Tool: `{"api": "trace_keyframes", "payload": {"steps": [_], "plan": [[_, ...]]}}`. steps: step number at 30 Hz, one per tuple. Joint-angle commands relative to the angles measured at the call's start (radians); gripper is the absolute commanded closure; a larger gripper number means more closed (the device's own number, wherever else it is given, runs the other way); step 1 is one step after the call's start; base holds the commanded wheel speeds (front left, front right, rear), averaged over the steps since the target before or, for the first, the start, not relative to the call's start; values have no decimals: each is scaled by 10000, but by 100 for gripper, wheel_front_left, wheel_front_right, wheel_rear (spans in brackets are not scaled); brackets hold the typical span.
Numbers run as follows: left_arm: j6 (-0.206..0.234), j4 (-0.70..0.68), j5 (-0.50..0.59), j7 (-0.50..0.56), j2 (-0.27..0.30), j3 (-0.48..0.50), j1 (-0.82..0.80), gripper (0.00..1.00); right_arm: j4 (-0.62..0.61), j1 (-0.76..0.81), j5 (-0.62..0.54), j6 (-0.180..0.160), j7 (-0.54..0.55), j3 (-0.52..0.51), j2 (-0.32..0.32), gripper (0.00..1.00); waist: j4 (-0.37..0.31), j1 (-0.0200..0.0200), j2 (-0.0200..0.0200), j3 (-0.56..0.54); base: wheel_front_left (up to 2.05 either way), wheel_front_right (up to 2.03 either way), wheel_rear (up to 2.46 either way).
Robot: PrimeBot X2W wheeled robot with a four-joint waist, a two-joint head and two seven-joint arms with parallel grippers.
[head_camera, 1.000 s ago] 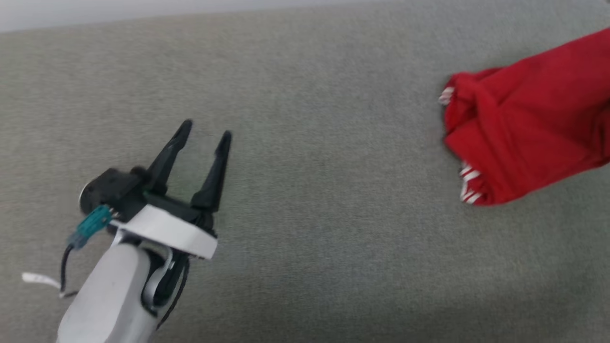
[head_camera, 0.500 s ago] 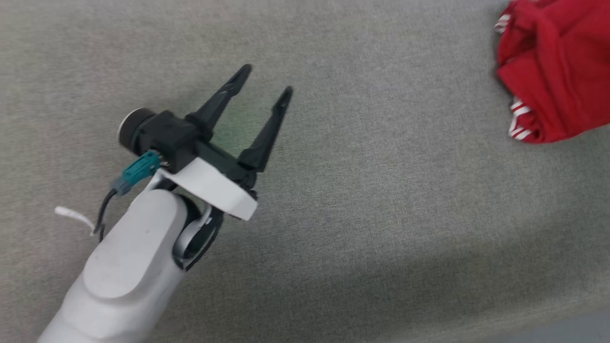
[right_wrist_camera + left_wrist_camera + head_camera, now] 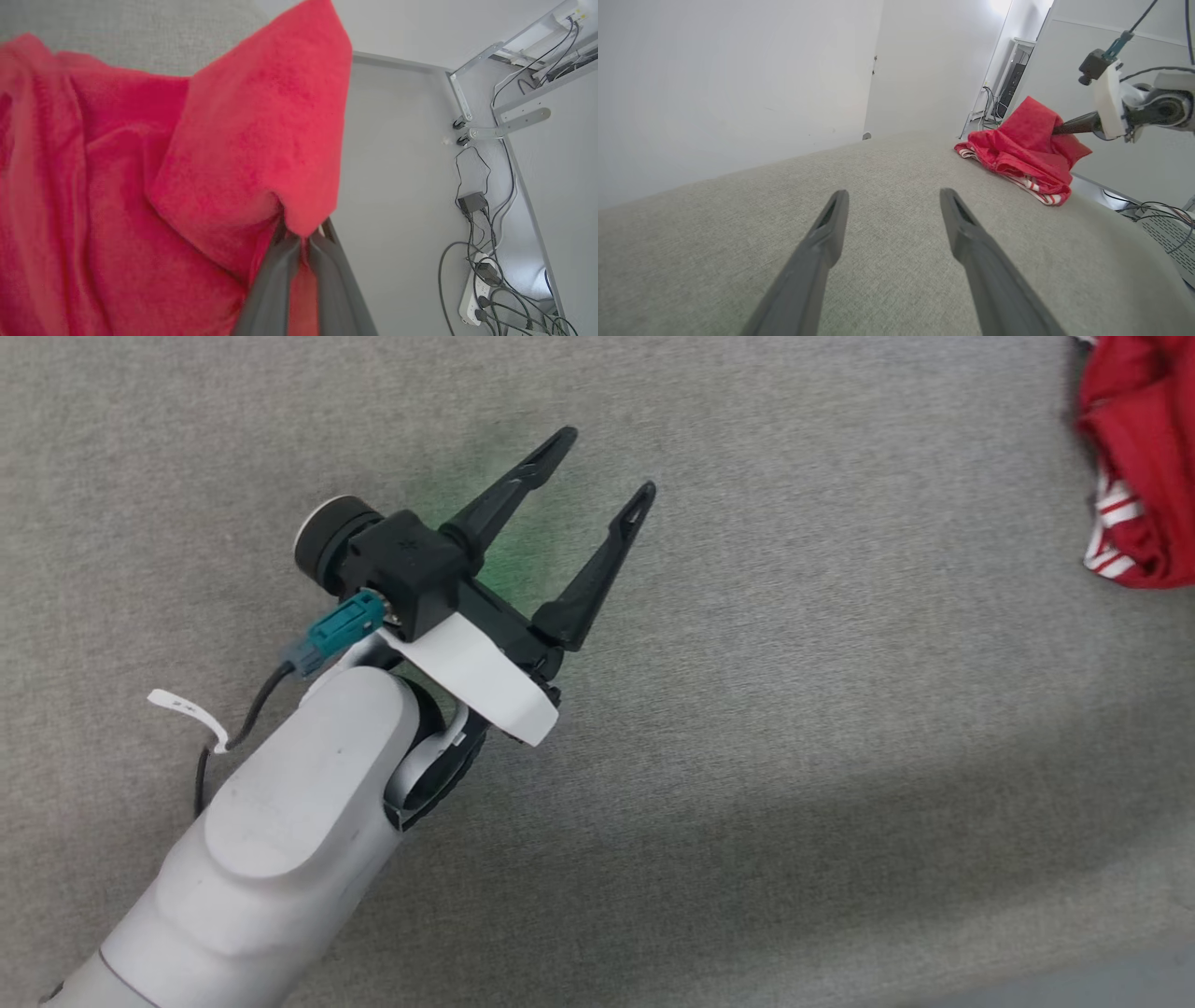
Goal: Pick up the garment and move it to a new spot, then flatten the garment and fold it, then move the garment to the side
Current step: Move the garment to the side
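The garment (image 3: 1139, 457), red with red-white striped trim, lies bunched at the far right edge of the grey fabric surface (image 3: 794, 663). In the left wrist view the garment (image 3: 1017, 149) is a crumpled heap with one part pulled up into a peak. My right gripper (image 3: 301, 238) is shut on that raised fold of the garment (image 3: 233, 154); the same gripper (image 3: 1069, 126) comes in from the right, above the surface's edge, in the left wrist view. My left gripper (image 3: 607, 462) hovers open and empty over bare surface, well left of the garment. Its fingers (image 3: 822, 242) are spread apart.
Beyond the surface's right side are cables and a power strip (image 3: 481, 280) on the floor and a white wall (image 3: 738, 70) behind. A wide bare stretch of grey surface lies between my left gripper and the garment.
The head camera has swung, so the garment has slid toward the right edge of the view. My left arm has reached forward and up in the view, its gripper staying open.
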Motion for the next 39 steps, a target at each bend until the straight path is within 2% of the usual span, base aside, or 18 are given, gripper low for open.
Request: {"api": "trace_keyframes", "payload": {"steps": [1,5,7,8,9,11,17,25,32,39], "plan": [[-29,44,-61,-44,-21,-58,-155,0,167,-129,-155,-8,-178,31,120,100,101,0,0,58,0,0,0],[-29,86,-113,-44,-53,-202,-309,0,870,-347,-416,-8,-553,-25,226,99,352,0,0,129,0,0,0],[-30,99,-139,-44,-42,-180,-346,0,1260,-426,-564,-8,-707,-123,312,85,450,0,0,127,0,0,0],[-29,91,-160,-44,-40,-161,-353,0,1441,-493,-627,-8,-766,-181,342,73,496,0,0,122,0,0,0],[-31,71,-184,-44,-23,-140,-350,0,1591,-555,-687,-8,-799,-243,364,56,530,0,0,116,0,0,0],[-29,58,-200,-44,41,-30,-293,0,1802,-718,-764,-8,-951,-316,401,0,572,0,0,89,0,0,0],[-29,-8,-271,-44,236,448,208,0,2277,-981,-827,-8,-1265,-506,422,0,649,0,0,-247,0,0,0],[-29,-100,-394,-44,419,1263,1042,0,2209,-846,-378,-8,-1602,-506,495,0,779,0,0,-904,0,0,0],[-4,-34,-545,-44,573,2150,1959,0,1540,-190,457,-8,-1984,-172,812,0,1062,0,0,-1692,0,0,0],[-6,-279,-302,-44,536,3054,2971,0,296,945,1420,-8,-2667,322,1095,0,1441,0,0,-2550,0,0,0]]}}
